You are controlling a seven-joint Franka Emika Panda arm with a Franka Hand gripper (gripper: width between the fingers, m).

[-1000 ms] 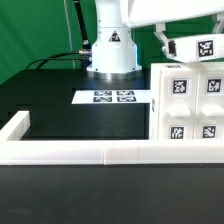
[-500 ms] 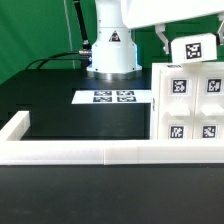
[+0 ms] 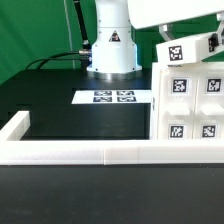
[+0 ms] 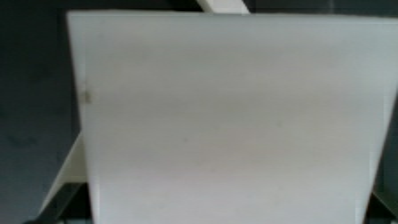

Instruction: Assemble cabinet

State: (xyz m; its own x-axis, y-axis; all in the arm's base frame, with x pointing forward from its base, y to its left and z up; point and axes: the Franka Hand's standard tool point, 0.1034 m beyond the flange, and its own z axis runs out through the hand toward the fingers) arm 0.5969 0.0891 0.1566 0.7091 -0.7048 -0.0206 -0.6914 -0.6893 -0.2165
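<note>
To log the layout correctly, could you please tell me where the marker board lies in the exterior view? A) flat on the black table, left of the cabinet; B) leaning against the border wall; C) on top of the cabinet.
A: the marker board lies flat on the black table, in front of the arm's base, to the exterior view's left of the cabinet.

We locate the marker board [image 3: 113, 97] flat on the black table [image 3: 65, 118], just off the exterior view's centre toward 12 o'clock. It carries four black-and-white tags. The low white border wall [image 3: 90, 152] runs across at 6 o'clock from the board and turns a corner at 8 o'clock. A green backdrop [image 3: 30, 30] fills the 10 o'clock area.
</note>
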